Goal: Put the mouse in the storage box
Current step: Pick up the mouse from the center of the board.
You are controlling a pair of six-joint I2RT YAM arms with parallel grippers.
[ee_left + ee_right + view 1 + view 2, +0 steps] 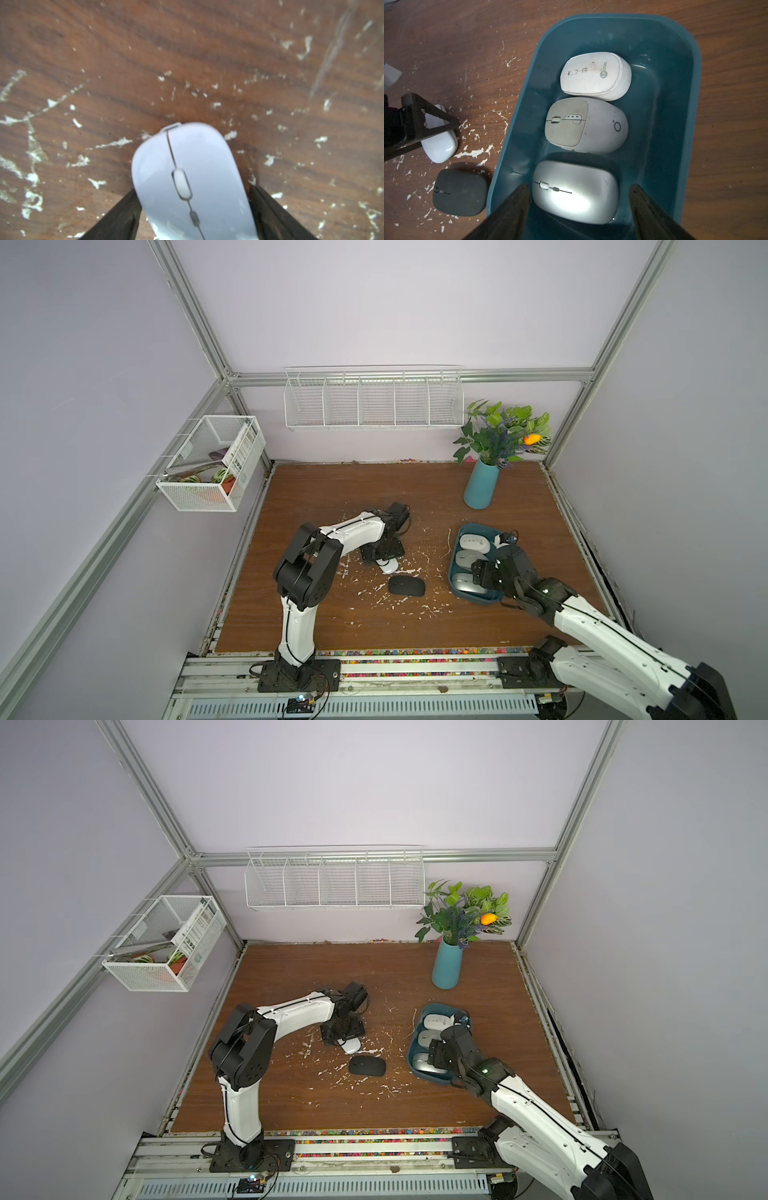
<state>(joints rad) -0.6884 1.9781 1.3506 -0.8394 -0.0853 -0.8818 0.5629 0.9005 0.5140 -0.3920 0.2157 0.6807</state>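
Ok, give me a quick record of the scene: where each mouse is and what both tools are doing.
storage box: teal, on table
in box: Lecoo mouse, grey mouse, silver mouse
white mouse: on table, inside left tool
dark mouse: on table, outside box, untouched
left tool: straddles white mouse; grip unclear
right tool: open, over silver mouse

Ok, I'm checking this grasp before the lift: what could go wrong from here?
The left gripper flanks the glossy, rounded white mouse; it may slip on lifting.
The black mouse lies close beside it and could get knocked.
The right gripper hangs open over the storage box; the arms might collide at drop-off.
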